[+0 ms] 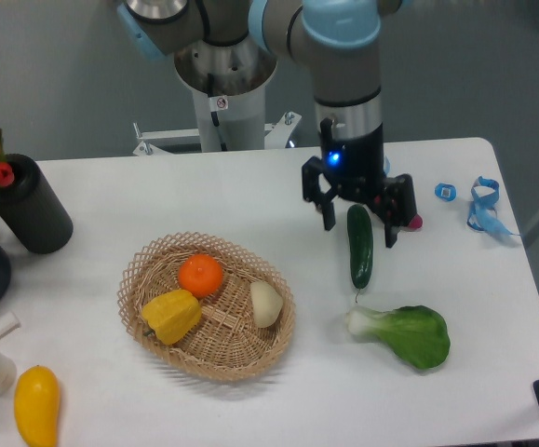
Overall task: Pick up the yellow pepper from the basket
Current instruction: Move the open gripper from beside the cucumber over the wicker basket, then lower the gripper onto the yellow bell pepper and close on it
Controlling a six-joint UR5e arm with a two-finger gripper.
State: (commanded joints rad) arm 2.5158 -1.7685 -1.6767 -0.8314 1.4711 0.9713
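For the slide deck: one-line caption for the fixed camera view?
Open tool above cucumber; yellow pepper untouched in basket.

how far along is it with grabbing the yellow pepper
Nothing done yet: the yellow pepper lies in the basket beside the orange. The gripper is open and empty above the cucumber, right of the basket. Reaching, grasping and lifting all remain.

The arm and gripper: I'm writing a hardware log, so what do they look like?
The arm is silver-grey metal tubing with light blue joint caps. Its wrist ends in a black two-finger gripper with a small glowing blue light on the body. A small red-and-white sticker marks the grey base column.
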